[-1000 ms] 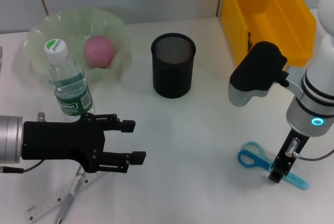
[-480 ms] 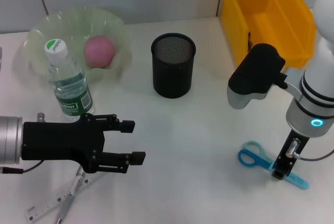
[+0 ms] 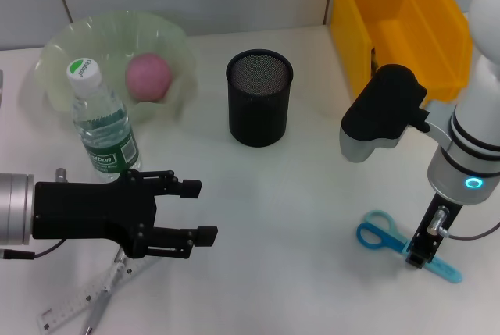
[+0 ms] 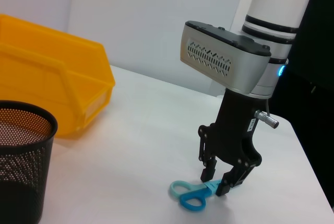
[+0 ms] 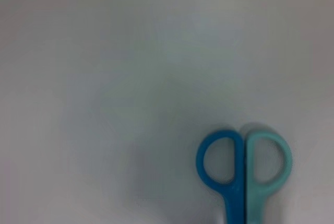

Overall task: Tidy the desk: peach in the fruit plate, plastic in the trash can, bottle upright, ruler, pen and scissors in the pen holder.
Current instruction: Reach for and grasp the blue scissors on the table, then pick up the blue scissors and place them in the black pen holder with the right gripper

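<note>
Ruler (image 3: 86, 297): lies flat at the near left edge of the surface (image 3: 266, 194), partly under the left arm.
Pen (image 3: 100, 308): grey, crossing the ruler, touching it.
Left tool (image 3: 205, 210): hovers over the near left of the surface, fingers spread apart, holding nothing.
Scissors (image 3: 379, 233): blue, flat on the near right of the surface, handle rings pointing toward the middle.
Right tool (image 4: 218, 180): points straight down over the scissors' blade section, jaws closed on it, one finger either side, tips at the surface.
Bottle (image 3: 101, 126): upright, just beyond the left tool.
Pen holder (image 3: 259, 98): black mesh, mid-surface.
Peach (image 3: 148, 76): inside the fruit plate (image 3: 168, 34), far left.
Trash can (image 3: 406, 15): yellow bin, far right.
</note>
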### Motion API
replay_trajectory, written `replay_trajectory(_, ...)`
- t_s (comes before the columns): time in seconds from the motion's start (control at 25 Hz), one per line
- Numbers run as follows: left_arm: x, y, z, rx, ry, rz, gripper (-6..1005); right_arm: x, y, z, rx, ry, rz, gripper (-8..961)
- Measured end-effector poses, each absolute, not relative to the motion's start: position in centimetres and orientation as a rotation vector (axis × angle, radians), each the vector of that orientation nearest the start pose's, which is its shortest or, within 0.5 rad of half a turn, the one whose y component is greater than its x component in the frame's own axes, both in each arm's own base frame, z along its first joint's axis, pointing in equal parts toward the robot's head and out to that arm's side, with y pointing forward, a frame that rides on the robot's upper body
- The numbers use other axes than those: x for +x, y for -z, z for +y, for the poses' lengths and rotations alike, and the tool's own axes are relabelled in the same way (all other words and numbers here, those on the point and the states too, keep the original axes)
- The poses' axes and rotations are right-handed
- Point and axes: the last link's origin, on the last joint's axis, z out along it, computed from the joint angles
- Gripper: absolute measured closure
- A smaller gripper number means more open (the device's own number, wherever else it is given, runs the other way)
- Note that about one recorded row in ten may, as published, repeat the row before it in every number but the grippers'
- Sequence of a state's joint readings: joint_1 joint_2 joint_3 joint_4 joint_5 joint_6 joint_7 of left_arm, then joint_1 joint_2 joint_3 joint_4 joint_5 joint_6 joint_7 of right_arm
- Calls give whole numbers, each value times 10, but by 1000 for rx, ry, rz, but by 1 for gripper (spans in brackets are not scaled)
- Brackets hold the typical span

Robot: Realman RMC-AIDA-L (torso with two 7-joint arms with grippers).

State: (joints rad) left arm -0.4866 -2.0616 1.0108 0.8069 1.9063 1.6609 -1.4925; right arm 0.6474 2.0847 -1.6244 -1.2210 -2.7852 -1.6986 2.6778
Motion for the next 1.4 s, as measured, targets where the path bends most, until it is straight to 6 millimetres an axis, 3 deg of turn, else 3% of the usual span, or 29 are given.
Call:
replay_trajectory(0.64, -232, 10, 309, -3016, 618, -498, 220, 210, 30, 321, -2519, 1083, 932, 728)
replay_trajectory(1.4, -231, 9, 310, -3015, 613, -494, 221, 203, 9, 330, -2511, 939, 987, 739)
